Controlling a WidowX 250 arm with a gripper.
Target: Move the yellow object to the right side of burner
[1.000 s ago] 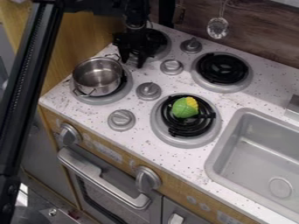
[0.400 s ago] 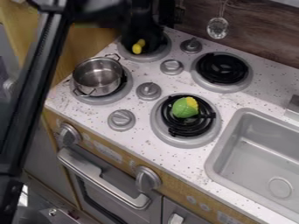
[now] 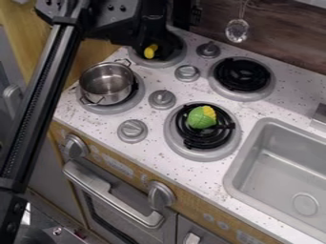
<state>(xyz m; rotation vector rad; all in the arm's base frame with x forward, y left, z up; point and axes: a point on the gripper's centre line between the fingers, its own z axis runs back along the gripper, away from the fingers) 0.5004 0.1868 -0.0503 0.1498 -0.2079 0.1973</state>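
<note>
One small, bright yellow object [image 3: 151, 51], rounded, partly hidden, over rear burner [image 3: 168, 62]; claw [image 3: 153, 37] wide or narrow, cannot tell.

"What have you got on the left?"
"I've got the pot [image 3: 105, 83] on the front-left burner [image 3: 115, 110], a toy piece [image 3: 150, 51] on the back-left burner [image 3: 159, 63]."
"And right?"
"Toy vegetable [image 3: 200, 119] on the front-right burner [image 3: 204, 155], back-right burner [image 3: 242, 76] behind, sink [image 3: 258, 152] further right."

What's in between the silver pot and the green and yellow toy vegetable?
In the camera view, a grey stove knob sits between the pot and toy vegetable.
</note>
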